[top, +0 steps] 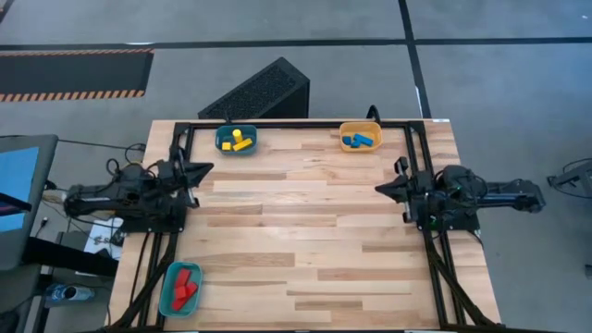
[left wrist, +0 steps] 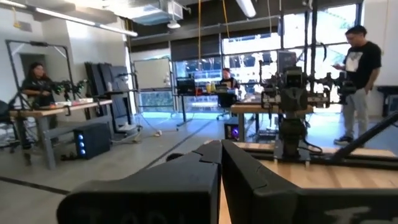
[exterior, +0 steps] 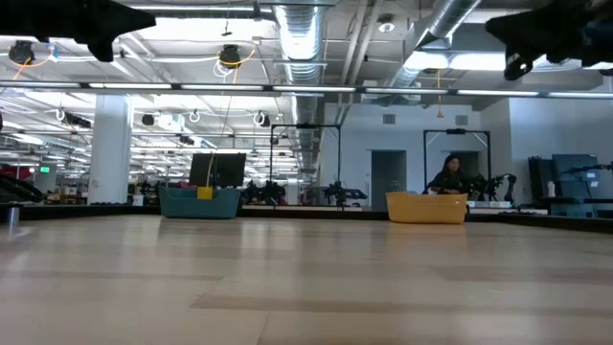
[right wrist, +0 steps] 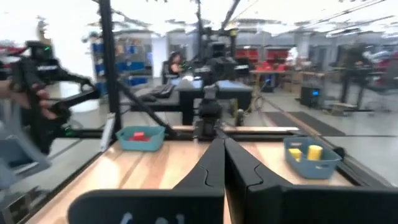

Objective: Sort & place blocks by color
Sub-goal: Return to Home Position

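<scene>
The left gripper (top: pixel 205 169) and right gripper (top: pixel 381 188) are being held closed and empty above opposite counter (top: pixel 305 231) edges. Red blocks (top: pixel 183 287) are being contained in one teal bin (top: pixel 164 294), yellow blocks (top: pixel 240 141) in a second teal bin (top: pixel 236 153), and blue blocks (top: pixel 361 140) in the orange bin (top: pixel 361 125).

table (top: pixel 305 231) middle open; left gripper (top: pixel 209 169), right gripper (top: pixel 378 189) at sides; bins (top: pixel 219 141) at edges

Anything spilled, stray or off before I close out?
Nothing. Red blocks lie in one teal bin, blue blocks the orange bin, yellow blocks the other teal bin. No misplaced block shows beside the yellow ones. Left gripper and right gripper wait shut at the sides.
</scene>
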Robot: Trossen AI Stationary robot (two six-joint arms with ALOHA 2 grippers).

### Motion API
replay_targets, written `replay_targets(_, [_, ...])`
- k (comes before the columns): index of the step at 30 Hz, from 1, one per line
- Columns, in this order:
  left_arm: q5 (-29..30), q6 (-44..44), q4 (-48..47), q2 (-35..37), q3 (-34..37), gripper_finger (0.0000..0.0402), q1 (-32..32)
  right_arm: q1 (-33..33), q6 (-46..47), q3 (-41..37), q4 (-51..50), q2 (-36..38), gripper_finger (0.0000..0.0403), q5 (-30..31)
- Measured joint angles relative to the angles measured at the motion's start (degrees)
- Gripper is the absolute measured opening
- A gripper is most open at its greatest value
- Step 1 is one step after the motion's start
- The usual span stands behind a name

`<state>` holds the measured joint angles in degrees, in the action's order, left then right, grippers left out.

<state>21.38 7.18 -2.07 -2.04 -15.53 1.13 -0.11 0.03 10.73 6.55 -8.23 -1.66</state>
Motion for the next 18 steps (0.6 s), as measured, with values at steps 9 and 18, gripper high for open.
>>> replay_targets(9, [-1.1, -0.2, -6.7, 1.8, 0.1, 0.0000, 0.0, 0.0, -1.2, -1.4, -1.4, 8.1, 0.0013, -1.3])
replay_targets(18, [-2.2, -3.5, 3.5, 1.8, 8.2, 0.0000, 0.0, -0.2, -1.4, -4.5, 2.0, 8.1, 0.0013, -1.3])
